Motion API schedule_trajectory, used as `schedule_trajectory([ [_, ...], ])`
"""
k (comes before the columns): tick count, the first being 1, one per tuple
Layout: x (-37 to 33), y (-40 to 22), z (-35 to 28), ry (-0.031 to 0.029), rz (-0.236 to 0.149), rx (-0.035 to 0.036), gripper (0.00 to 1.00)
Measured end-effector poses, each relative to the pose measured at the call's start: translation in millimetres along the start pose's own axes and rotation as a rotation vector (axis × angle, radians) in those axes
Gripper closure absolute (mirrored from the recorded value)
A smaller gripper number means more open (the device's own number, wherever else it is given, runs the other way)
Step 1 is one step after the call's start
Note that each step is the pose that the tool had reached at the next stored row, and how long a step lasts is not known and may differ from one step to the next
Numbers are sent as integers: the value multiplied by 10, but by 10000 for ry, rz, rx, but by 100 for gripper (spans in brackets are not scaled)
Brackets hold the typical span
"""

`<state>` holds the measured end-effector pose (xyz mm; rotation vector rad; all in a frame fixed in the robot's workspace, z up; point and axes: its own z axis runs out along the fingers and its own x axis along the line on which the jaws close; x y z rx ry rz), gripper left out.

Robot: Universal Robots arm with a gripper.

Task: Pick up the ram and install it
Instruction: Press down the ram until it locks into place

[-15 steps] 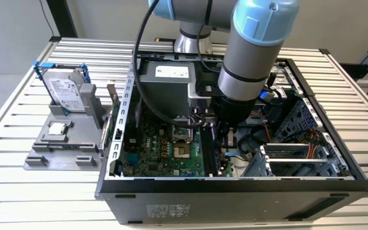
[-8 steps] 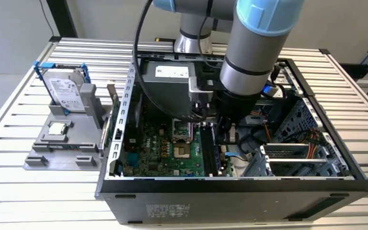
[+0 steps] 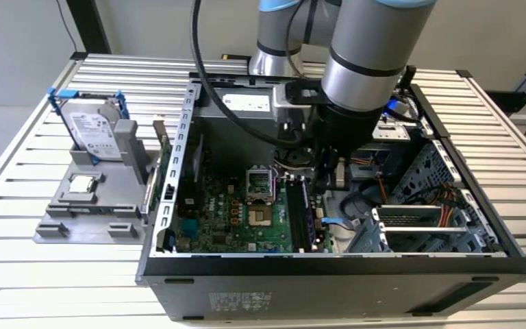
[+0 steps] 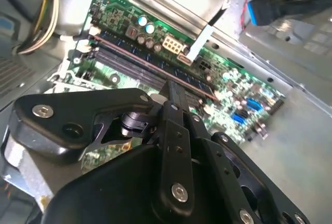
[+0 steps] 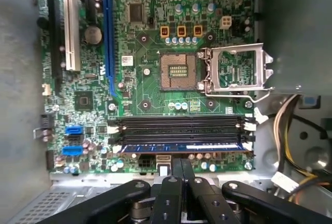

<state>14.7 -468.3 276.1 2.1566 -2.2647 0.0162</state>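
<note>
While the arm reaches down into the open computer case (image 3: pixel 336 264), the scene holds the following.

Arm: silver and grey, entering from above in the exterior view, its dark wrist lowered among the cables at the middle of the case.

Gripper (image 5: pixel 181 169): black linkage fingers drawn together with no gap visible between the tips, in both wrist views (image 4: pixel 174 92); the tips sit right at the ram's long edge, but whether they pinch it cannot be told.

Ram (image 5: pixel 181 146): long dark-blue stick with a white label, lying along the memory slot nearest the gripper, level with the slot latches; in the second wrist view it shows as a dark strip (image 4: pixel 155 68) running beside the slots.

Memory slots (image 5: pixel 179 128): black parallel slots with white latches at the ends, between the ram and the processor socket.

Processor socket (image 5: pixel 179 71): bare, its metal retention frame (image 5: pixel 238 73) flipped open beside it.

Motherboard (image 5: pixel 135 42): green, on the case floor, with a blue expansion slot (image 5: pixel 109 47).

Hard drive (image 3: pixel 94 130): silver, upright in a blue frame, on a grey stand outside the case at the exterior view's left.

Table (image 3: pixel 25 267): slatted aluminium, bearing the case and stand.
</note>
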Motion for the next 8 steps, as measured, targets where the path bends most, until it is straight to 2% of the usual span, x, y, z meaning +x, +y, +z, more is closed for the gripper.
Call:
schedule_trajectory([
  [2,1,0,-76,1,0,0,100],
  [8,2,0,-79,2,0,-9,100],
])
